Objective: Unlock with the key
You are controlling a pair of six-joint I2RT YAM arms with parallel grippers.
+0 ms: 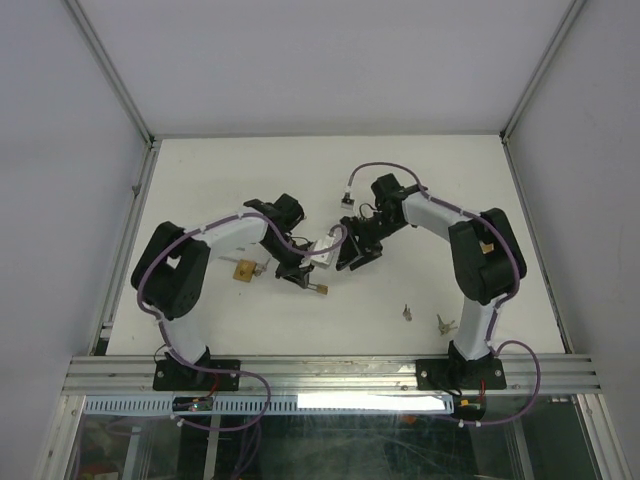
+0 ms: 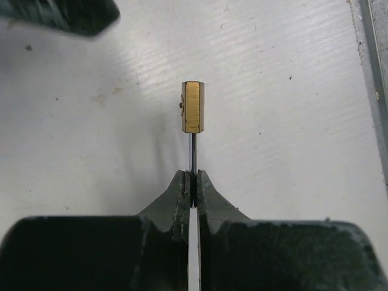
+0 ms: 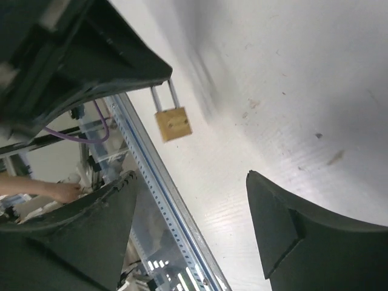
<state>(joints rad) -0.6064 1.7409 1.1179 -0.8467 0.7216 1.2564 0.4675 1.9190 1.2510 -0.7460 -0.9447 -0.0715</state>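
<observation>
A small brass padlock (image 2: 193,107) hangs edge-on from my left gripper (image 2: 193,176), which is shut on its thin steel shackle. In the top view the left gripper (image 1: 299,274) holds this padlock (image 1: 318,289) just above the table's middle. The right wrist view shows the same padlock (image 3: 173,123) hanging under the left gripper's fingers. My right gripper (image 3: 190,176) is open and empty, its jaws wide apart, and sits just right of the padlock in the top view (image 1: 352,258). Two small keys (image 1: 406,313) (image 1: 443,324) lie on the table near the right arm's base.
A second brass padlock (image 1: 243,270) lies on the table left of the left gripper. The two wrists are close together at mid-table. A perforated metal rail (image 1: 330,375) runs along the near edge. White walls enclose the table on three sides.
</observation>
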